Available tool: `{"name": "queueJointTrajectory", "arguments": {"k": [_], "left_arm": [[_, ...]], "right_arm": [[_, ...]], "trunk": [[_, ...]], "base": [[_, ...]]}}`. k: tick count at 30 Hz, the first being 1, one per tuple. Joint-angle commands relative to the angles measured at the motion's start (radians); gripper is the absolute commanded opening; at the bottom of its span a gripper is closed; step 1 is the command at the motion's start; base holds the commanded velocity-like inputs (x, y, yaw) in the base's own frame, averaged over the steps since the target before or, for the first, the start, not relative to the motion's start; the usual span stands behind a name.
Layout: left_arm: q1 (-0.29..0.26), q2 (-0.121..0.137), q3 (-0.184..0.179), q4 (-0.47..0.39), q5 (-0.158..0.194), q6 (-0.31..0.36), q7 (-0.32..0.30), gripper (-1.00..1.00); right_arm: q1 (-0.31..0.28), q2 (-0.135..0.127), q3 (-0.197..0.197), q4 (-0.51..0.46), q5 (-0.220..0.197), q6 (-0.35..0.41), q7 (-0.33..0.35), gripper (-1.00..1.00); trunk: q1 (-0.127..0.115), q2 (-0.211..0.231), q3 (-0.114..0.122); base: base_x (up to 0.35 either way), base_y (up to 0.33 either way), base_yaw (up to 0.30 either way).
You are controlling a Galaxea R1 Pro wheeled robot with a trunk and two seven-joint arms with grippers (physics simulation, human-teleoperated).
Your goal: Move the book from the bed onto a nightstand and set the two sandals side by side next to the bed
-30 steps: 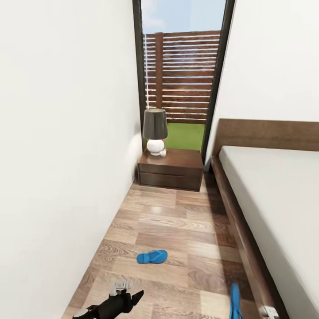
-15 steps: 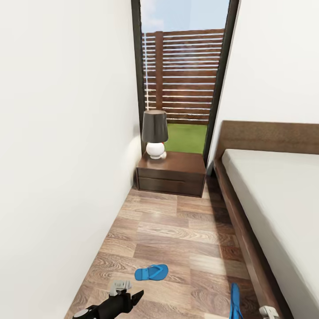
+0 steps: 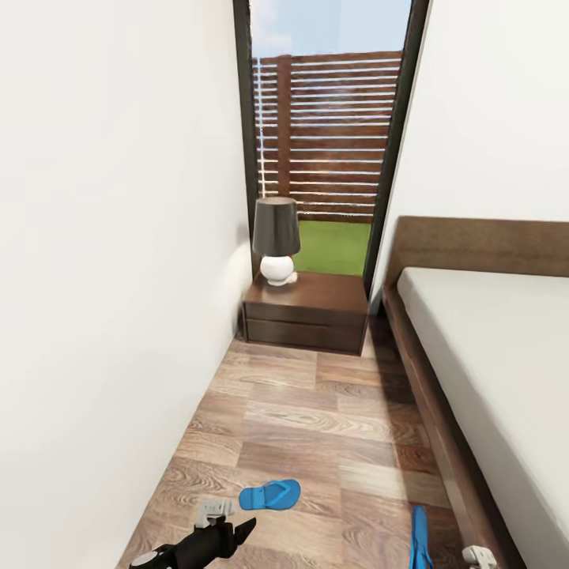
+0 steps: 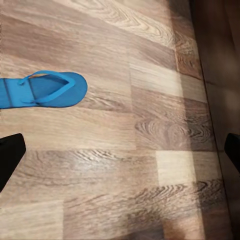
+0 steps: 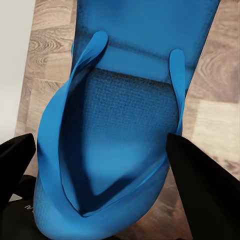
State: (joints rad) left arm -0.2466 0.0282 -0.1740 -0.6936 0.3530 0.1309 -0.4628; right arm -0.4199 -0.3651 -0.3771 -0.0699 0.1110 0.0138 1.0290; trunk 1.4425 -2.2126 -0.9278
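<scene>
Looking down a narrow aisle of the bedroom, I am seeing the wood-plank floor (image 3: 316, 427) running between a white wall (image 3: 111, 261) on my left and the bed (image 3: 490, 356) on my right, its light-grey mattress sitting on a dark wooden frame with a headboard behind. At the far end a dark two-drawer nightstand (image 3: 306, 312) is standing in front of a tall dark-framed window (image 3: 328, 126), carrying a lamp (image 3: 276, 239) with a dark shade and a round white base. One blue sandal (image 3: 270, 495) is lying flat on the planks, strap side up, just ahead of my left gripper (image 3: 225, 525); my left wrist camera is showing that same sandal (image 4: 42, 90) off to one side, with my left fingers standing wide apart and nothing between them. I am gripping the other sandal (image 5: 120, 130) in my right gripper (image 5: 100, 190), its jaws closed on the toe end, the black fingers flanking it on either side. From the head camera this held sandal (image 3: 419, 539) is showing edge-on near the bed frame, just beside my right gripper (image 3: 478, 557) at the lower edge.
</scene>
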Motion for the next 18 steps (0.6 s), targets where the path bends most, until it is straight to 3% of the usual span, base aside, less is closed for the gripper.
{"name": "queueJointTrajectory", "arguments": {"k": [1, 8, 18], "left_arm": [[0.000, 0.001, -0.003, -0.001, 0.011, 0.009, 0.000, 1.00], [0.000, 0.001, -0.003, -0.001, 0.011, 0.009, 0.000, 1.00], [0.000, 0.001, -0.002, -0.001, 0.011, 0.009, 0.000, 1.00]], "right_arm": [[0.000, 0.000, -0.009, -0.001, 0.010, 0.001, 0.003, -1.00], [0.000, 0.000, -0.009, -0.001, 0.010, 0.001, 0.003, -1.00], [0.000, 0.000, -0.009, -0.001, 0.010, 0.001, 0.003, -1.00]], "trunk": [[0.000, 0.000, -0.001], [0.000, 0.000, -0.001], [0.000, 0.000, -0.001]], "base": [[0.273, 0.000, 0.000], [0.225, 0.000, 0.000], [0.016, 0.000, 0.000]]}}
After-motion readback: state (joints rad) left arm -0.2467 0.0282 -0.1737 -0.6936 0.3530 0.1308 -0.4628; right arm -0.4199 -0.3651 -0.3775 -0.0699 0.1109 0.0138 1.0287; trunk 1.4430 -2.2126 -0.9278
